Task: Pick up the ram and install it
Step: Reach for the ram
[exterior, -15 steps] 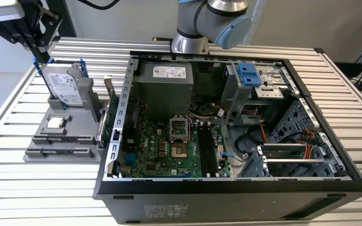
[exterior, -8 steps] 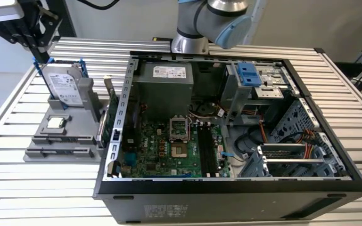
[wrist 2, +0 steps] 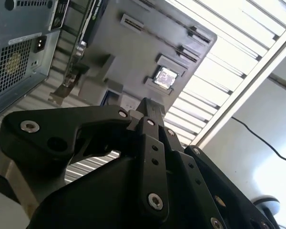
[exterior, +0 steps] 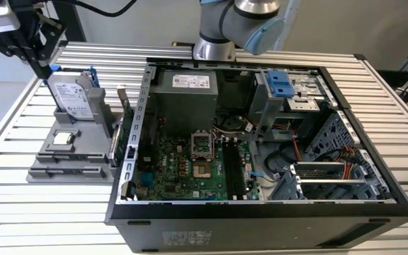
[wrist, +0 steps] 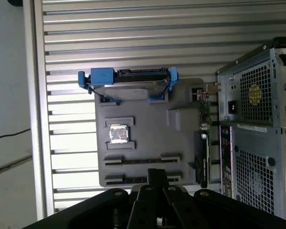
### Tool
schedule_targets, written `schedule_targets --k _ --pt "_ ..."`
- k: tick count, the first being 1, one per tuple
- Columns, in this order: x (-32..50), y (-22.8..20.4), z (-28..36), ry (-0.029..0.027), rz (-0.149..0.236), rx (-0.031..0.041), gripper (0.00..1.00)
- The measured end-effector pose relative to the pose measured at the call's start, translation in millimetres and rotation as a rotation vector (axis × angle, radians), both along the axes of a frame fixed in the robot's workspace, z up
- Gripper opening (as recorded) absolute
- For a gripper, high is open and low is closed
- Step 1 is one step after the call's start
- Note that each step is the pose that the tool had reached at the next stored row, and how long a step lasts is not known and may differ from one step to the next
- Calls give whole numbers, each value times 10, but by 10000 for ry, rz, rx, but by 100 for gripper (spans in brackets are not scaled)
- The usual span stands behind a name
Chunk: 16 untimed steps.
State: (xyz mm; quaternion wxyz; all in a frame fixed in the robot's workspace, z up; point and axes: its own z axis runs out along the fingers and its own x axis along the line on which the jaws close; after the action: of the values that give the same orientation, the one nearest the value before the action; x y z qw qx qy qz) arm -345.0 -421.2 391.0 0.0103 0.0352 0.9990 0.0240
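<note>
The black, jointed claw hangs over a matte grey moulded holder on the ribbed aluminium table. Its fingertips are pressed together, with nothing visible between them. The holder carries an upright silver hard drive with blue rails, a square shiny CPU and two long slots. Each slot shows a thin dark line; whether either is the ram's edge I cannot tell. Bare slats lie open along the holder's outer sides. The perforated sheet-metal computer case stands just beside it.
</note>
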Motion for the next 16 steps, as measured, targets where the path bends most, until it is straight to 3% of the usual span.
schedule_targets --k 6,16 --pt "-15 -198 -16 1 13 0 0" --pt "-97 -387 -38 -1 193 4 0"
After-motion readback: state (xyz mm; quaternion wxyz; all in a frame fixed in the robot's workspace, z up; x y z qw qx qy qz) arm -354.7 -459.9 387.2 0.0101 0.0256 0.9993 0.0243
